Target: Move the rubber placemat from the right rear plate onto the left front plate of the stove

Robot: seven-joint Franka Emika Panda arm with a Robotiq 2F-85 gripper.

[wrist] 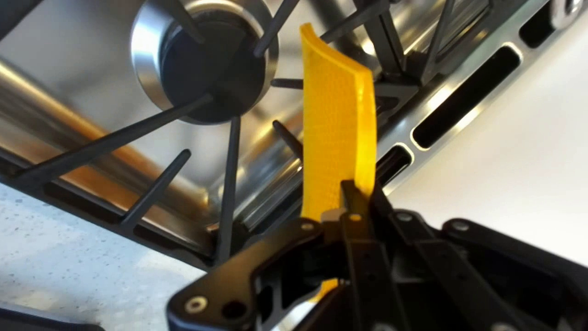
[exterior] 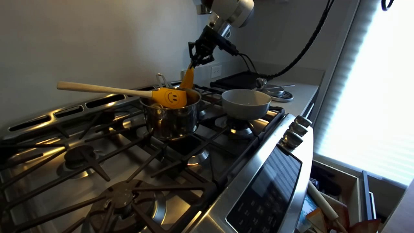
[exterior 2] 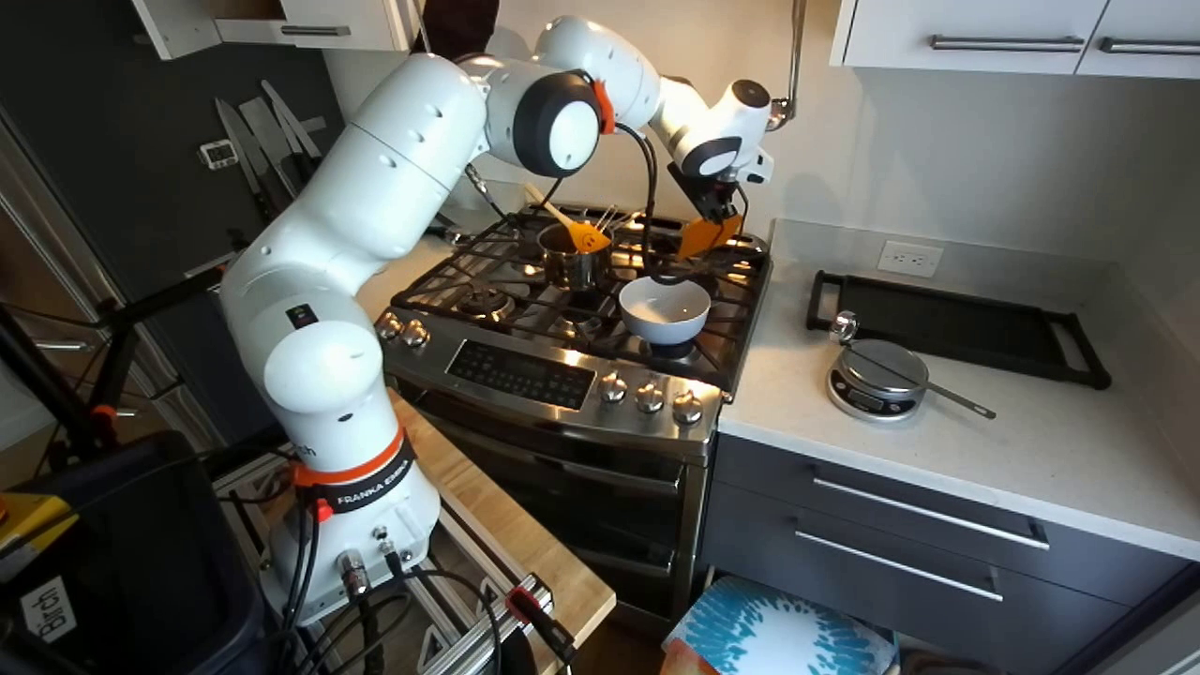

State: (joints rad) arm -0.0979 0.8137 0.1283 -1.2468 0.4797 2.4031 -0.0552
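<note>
Stainless-steel, the gas range [exterior 2: 619, 419] is spreading beneath the Robotiq fingers [wrist: 363, 248], its left front burner [exterior 2: 485, 302] lying well apart from them. The orange rubber placemat [wrist: 334, 124] is dangling below them, pinched by one edge where they are nearly touching, presumably for laying flat.

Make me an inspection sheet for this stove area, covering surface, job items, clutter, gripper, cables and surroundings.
Surface: stove, black grates on top.
Rubber placemat: held up near the right rear burner, slightly curved; grate contact cannot be told.
Left front plate: burner under grate bars; placemat not yet on it.
Clutter: steel pot with yellow spatula across its top; white bowl over the right front burner.
Gripper: shut on the placemat.
Cables: black cable sags from the arm toward the stove.
Surroundings: counter with black tray and scale; wall outlet; knives on dark panel.
</note>
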